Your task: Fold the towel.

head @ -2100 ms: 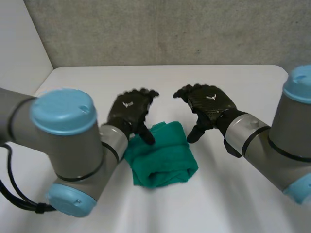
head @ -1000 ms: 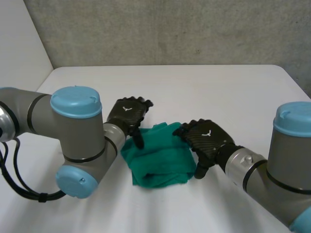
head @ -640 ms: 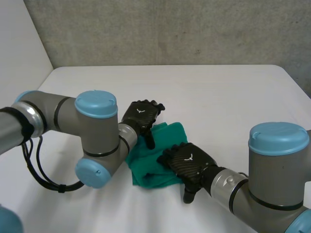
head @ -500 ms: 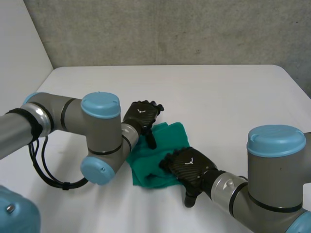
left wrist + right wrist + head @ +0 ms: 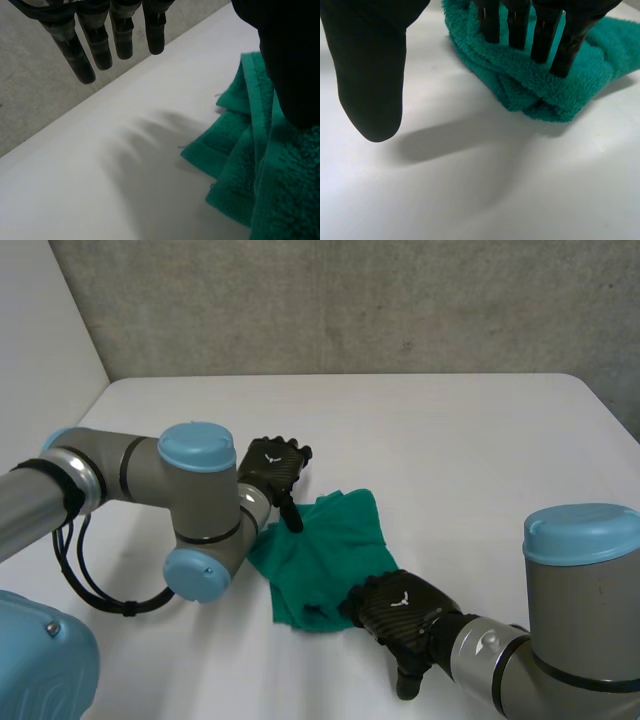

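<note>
right hand [image 5: 400, 610] hides the near edge of the towel [image 5: 330, 540], fingers straight on it; left hand [image 5: 272, 465] loose too. white worktop [image 5: 450, 440], grey wall [image 5: 350, 300].

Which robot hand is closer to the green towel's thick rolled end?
The right hand: its fingers rest on the towel's rolled near end. The left hand is at the far edge, thumb over the cloth, fingers above the table.

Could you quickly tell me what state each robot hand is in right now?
Left robot hand: open, thumb over the towel's edge.
Right robot hand: open, straight fingers on the towel.
</note>
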